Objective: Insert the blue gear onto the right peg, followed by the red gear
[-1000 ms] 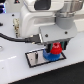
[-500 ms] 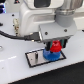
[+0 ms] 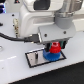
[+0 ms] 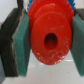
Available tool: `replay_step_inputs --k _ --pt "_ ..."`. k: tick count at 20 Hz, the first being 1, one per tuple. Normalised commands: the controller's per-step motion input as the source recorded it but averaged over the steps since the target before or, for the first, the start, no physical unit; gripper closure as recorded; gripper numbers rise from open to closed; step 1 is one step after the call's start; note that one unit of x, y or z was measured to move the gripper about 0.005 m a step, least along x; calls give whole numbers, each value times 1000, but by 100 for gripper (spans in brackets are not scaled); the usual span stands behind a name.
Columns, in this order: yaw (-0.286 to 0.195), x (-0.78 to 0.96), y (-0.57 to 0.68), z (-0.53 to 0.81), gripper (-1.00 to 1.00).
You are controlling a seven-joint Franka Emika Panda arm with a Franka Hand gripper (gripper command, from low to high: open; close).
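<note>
A white robot arm hangs over a black-bordered white plate (image 3: pixel 40 58), its gripper (image 3: pixel 55 46) clamped on the red gear (image 3: pixel 55 48); the wrist view shows that gear (image 4: pixel 49 37) filling the frame, squeezed between two teal pads (image 4: pixel 22 47). Over the last second the gear has sunk a little and now sits just above, perhaps touching, the blue gear (image 3: pixel 53 55), which lies flat at the plate's end toward the exterior view's right. The right peg is hidden under the gears, so the blue gear seems already seated and the red one close to going on.
</note>
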Motion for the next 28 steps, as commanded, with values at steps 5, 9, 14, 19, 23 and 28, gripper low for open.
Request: replay_step_inputs --k 5,9,14,19,23,28 --pt "0 42 -175 353 100" --pt "0 99 -186 99 100" --pt "0 191 -61 -25 100" --pt "0 289 -9 -137 100" --pt "0 316 1 -134 100" --pt "0 58 77 201 100"
